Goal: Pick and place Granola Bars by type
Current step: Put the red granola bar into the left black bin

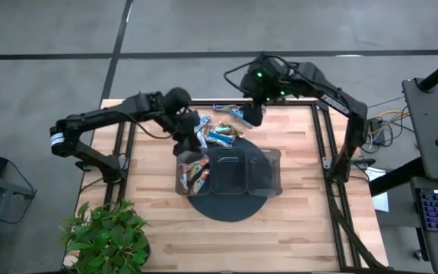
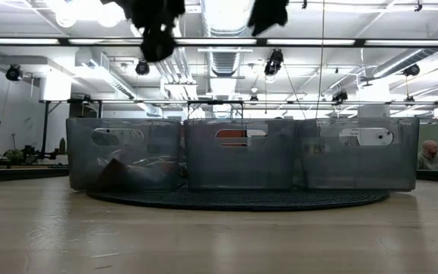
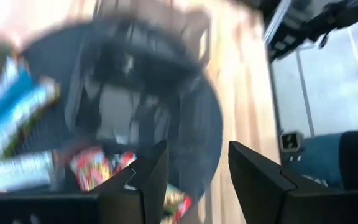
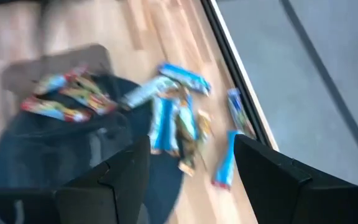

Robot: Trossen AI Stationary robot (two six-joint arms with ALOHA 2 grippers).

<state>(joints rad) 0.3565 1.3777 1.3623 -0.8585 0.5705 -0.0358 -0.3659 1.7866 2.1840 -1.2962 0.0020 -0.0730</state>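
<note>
left claw open over the tray's left bin, a drop step; right claw wide over the loose bars.

the left gripper (image 1: 187,144) hangs left of centre in the high view, jaws parted with nothing between them, high above the tray (image 1: 268,156)'s left compartment where reddish-orange bars (image 1: 195,175) lie. my read: a reddish bar is just let go. the right gripper (image 4: 191,155) sits upper centre, jaws spread wide and empty, over the loose pile of light blue bars (image 1: 220,133) on the wood above the tray. the middle and right compartments look empty. next move, i judge: a claw must come down on one blue bar, pinch it across its narrow side, and carry it to a free compartment.
</note>
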